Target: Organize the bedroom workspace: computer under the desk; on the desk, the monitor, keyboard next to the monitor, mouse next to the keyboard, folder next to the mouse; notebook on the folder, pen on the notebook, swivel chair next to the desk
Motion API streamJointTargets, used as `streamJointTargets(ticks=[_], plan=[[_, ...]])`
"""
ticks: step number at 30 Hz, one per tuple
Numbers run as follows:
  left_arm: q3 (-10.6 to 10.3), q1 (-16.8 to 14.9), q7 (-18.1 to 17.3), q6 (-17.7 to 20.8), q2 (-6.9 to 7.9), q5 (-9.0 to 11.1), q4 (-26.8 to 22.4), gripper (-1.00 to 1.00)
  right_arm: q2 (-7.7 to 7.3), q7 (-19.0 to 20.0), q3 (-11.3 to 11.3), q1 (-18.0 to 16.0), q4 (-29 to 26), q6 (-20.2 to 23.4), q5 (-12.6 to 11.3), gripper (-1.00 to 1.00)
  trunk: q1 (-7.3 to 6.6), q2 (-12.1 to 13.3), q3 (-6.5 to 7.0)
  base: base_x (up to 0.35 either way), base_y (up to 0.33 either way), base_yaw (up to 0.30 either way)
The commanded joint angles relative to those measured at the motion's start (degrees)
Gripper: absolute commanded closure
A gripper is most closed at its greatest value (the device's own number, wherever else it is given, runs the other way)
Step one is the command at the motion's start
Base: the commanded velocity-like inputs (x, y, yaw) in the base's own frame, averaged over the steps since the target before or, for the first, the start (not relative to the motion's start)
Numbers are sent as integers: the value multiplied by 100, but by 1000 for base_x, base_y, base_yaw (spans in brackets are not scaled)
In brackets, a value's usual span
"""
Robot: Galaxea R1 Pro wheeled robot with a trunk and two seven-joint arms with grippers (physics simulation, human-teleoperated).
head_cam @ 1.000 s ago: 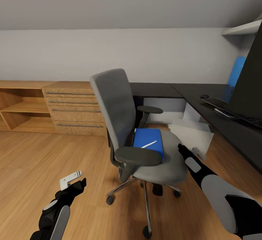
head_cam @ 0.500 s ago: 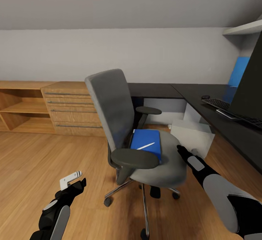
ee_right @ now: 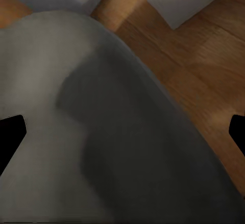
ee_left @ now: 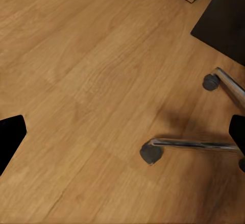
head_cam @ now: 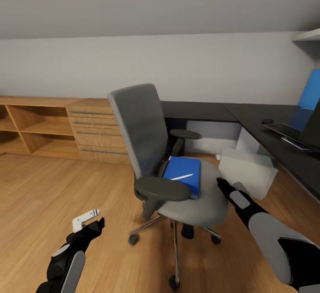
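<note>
Nearest, low over the light wood floor (head_cam: 53, 186): black left gripper (head_cam: 89, 222), fingers apart, holding nothing, well apart from the work. Further in, black right gripper (head_cam: 222, 183) right at the front rim of the grey padded swivel chair (head_cam: 186, 199); in its wrist view, finger tips wide at either edge, seat cushion between, nothing held. Just beyond, toward the backrest: thin bright blue folder (head_cam: 183, 175) flat on the seat, long axis running away from the robot, short whitish pen (head_cam: 182, 177) lying across it. Right arm clearly nearer. Grey notebook not made out. Behind, light grey tower computer (head_cam: 246, 170) beside the matte black desk (head_cam: 266, 124); slim dark keyboard (head_cam: 286, 130) cut off.
</note>
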Motion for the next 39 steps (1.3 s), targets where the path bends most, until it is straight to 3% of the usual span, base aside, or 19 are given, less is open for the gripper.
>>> streamJointTargets(ticks=[1,14,39], plan=[[2,-6,40,18,-3,59,-5,-100,11,-20,-28,6,25,15,-90,-100,0,-1,-7,0,0,274],[-4,-6,24,17,-5,62,-5,-100,18,-12,-22,6,17,16,-90,-100,0,-1,-20,89,0,268],[-14,-6,31,17,-16,65,4,-100,29,-2,-9,6,11,7,-82,-100,0,-1,-187,80,0,175]])
